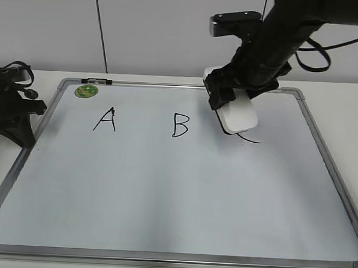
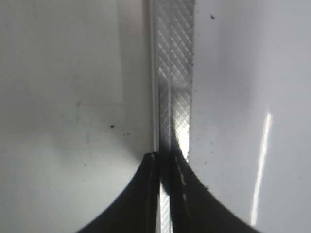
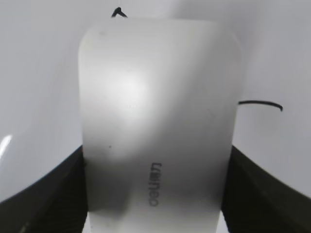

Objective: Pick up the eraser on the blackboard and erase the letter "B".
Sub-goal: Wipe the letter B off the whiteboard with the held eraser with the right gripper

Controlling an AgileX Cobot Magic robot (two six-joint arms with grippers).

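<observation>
Pale wall behind, white tabletop beneath, and across most of it the blackboard (image 1: 163, 199) — really a whiteboard in look, glossy pale surface, grey aluminium frame, grey plastic corners. Black marker letters in a row near the top: "A" (image 1: 106, 119), the letter "B" (image 1: 180, 125), and a third mostly hidden, only a curved stroke (image 1: 251, 139) peeking out.

Right gripper (image 1: 232, 95) clamped on the eraser (image 1: 239, 115), dark fingers (image 3: 43, 199) pressed to both long sides in the right wrist view. Eraser sitting over that third letter, just right of the "B", held well clear of the board. Left gripper (image 2: 165, 194) parked at the board's left edge, fingers together over the ridged frame strip (image 2: 175, 73), holding nothing.

Step in hand, by judgement: carrying the eraser leftward onto the "B". Best done flat, dark underside fully against the board, light even pressure, short strokes kept between the neighbouring letters — staying clear of the hidden letter to spare it. Risk of a tilted face skipping thin strokes.

Eraser: smooth white plastic, rounded rectangle, small grey print (image 3: 154, 183) on top. Small round green magnet (image 1: 86, 91) and a short marker-like piece (image 1: 96, 81) at the upper left rim.
</observation>
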